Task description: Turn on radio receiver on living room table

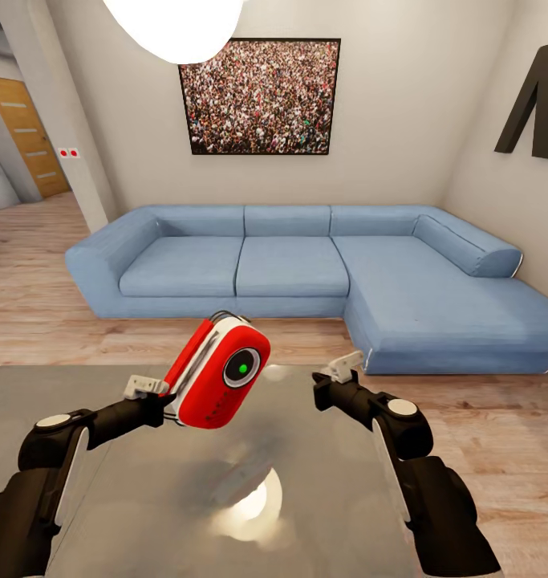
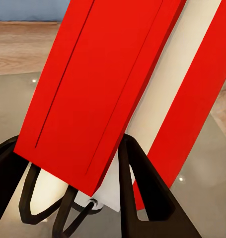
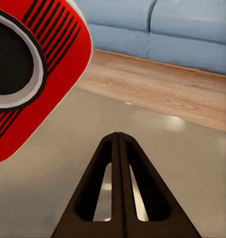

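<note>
— No writing can be read on the radio (image 1: 219,372)?
— None. The left gripper (image 1: 168,399) pinches it at its lower end and holds it tilted above the table (image 1: 129,498), near the far edge.
— And the right gripper (image 3: 117,136)?
— Its fingers are pressed together, holding nothing, just beside the radio. The sofa (image 1: 306,269) is well apart.

Orange door (image 1: 25,132) — white lamp (image 1: 177,28).

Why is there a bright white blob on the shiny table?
In the head view, the table is glossy and mirrors the white lamp overhead as a glare patch; in the left wrist view, tiny light specks dot the grey top beside the radio receiver.
</note>
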Robot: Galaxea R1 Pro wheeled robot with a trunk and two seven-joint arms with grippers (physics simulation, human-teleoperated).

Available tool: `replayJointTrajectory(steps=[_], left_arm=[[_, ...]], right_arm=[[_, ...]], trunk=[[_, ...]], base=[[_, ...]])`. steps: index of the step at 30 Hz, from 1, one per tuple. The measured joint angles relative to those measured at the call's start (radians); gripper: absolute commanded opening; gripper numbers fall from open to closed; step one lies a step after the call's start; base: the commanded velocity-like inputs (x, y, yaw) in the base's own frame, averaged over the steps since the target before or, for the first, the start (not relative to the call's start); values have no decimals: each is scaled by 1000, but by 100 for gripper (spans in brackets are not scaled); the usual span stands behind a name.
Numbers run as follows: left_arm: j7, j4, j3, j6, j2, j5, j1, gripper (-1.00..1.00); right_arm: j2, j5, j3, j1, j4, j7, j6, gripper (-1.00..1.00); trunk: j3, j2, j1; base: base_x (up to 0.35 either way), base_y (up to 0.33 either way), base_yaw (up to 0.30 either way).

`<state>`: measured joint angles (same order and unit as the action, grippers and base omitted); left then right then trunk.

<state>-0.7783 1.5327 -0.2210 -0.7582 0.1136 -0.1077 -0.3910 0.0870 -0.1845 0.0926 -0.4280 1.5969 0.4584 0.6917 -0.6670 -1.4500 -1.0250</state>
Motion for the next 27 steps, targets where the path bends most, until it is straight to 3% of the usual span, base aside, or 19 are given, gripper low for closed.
replayJointTrajectory(steps=[6,8,13,24,25,26,27], left_arm=[[30,-2,0,2,0,-5,0,-100],[62,-2,0,1,0,1,0,-100],[70,-2,0,0,0,-1,0,-100],[95,-20,0,3,2,-4,0,-100],[107,-21,0,1,3,0,0,-100],[140,-23,0,1,4,5,0,-100],[149,-24,-1,7,5,-17,0,-100]], right_arm=[[-16,0,-33,0,0,-25,0,-100],[-30,-2,-77,0,0,-30,-1,-100],[-36,-1,-92,0,0,-37,0,-100],[-50,0,-96,0,0,-167,0,-100],[-50,0,-100,0,0,-180,0,-100],[-50,-2,-129,0,0,-220,0,-100],[-50,-1,-144,0,0,-234,0,-100]], trunk=[[0,0,0],[0,0,0],[0,0,0],[0,0,0],[0,0,0],[0,0,0],[0,0,0]], base=[[0,0,0],[0,0,0],[0,0,0],[0,0,0],[0,0,0],[0,0,0],[0,0,0]])
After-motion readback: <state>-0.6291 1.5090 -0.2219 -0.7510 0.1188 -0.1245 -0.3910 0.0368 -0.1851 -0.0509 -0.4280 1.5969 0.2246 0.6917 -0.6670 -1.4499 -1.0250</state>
